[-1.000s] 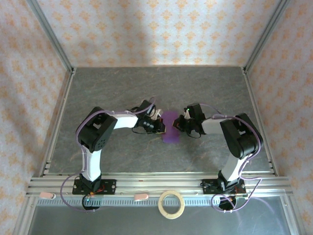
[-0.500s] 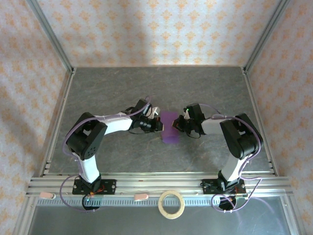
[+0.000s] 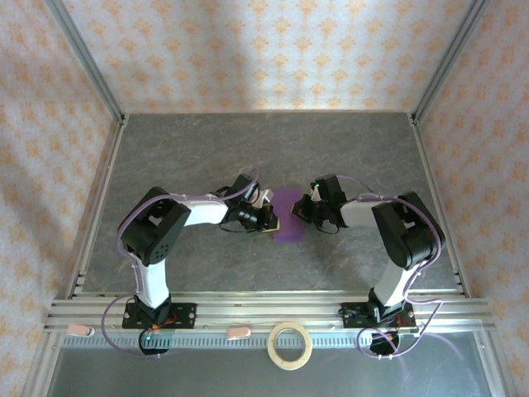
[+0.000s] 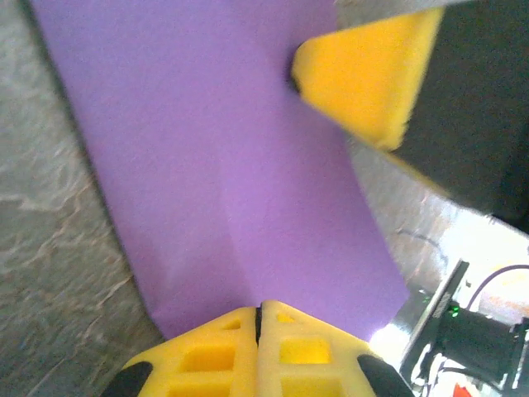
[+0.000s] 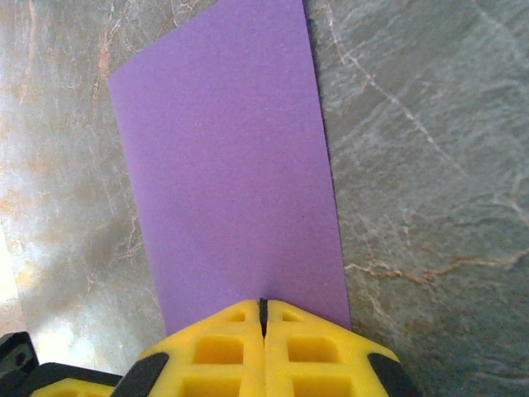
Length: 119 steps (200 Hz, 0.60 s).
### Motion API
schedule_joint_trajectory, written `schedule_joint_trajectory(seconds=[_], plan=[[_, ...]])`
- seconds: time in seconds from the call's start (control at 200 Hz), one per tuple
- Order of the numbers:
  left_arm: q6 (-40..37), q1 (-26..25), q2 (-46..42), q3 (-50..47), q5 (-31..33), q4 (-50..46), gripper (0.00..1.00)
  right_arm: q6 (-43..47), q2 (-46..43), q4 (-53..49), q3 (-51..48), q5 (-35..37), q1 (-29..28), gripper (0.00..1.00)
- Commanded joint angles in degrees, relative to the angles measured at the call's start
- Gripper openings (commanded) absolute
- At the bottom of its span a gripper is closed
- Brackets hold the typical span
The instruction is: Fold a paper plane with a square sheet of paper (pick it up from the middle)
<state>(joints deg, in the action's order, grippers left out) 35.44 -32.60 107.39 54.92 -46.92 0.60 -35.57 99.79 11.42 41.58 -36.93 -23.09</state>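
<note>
— Square sheet of paper (image 3: pixel 288 215): where is it found?
— Seen at the middle of the desk (image 3: pixel 207 157).
— Fingers?
— Its left edge is under the shut left gripper (image 4: pixel 259 314), its right edge under the shut right gripper (image 5: pixel 263 308).

Grey veined table (image 3: pixel 207 149), purple paper (image 3: pixel 288 217) flat near its middle, tan tape ring (image 3: pixel 290 344) on near ledge

Tan tape ring (image 3: pixel 272 345) lies at grey table's (image 3: pixel 248 141) near edge

Plain purple paper (image 5: pixel 231 165), grey veined table (image 5: pixel 413 124)
</note>
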Motion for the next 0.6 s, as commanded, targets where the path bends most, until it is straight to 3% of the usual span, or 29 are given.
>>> schedule_joint_trajectory(seconds=[0.0,0.25,0.495,0.591], plan=[[-4.22,-0.18,0.51,-1.33,2.89,-4.64,0.00,-0.15,1.99,-8.26,-2.65,6.37,0.28,0.00],[-10.65,-0.22,-0.84,-6.30,11.07,-9.98,0.00,-0.55,1.46,-8.00,-3.15,7.00,0.25,0.00],[-4.94,-0.21,-9.27,-6.03,6.70,-4.30,0.00,-0.68,1.37,-7.78,-3.61,6.87,0.30,0.00],[0.65,-0.32,-9.53,-5.69,2.72,0.92,0.00,-0.64,1.33,-7.82,-3.61,6.88,0.33,0.00]])
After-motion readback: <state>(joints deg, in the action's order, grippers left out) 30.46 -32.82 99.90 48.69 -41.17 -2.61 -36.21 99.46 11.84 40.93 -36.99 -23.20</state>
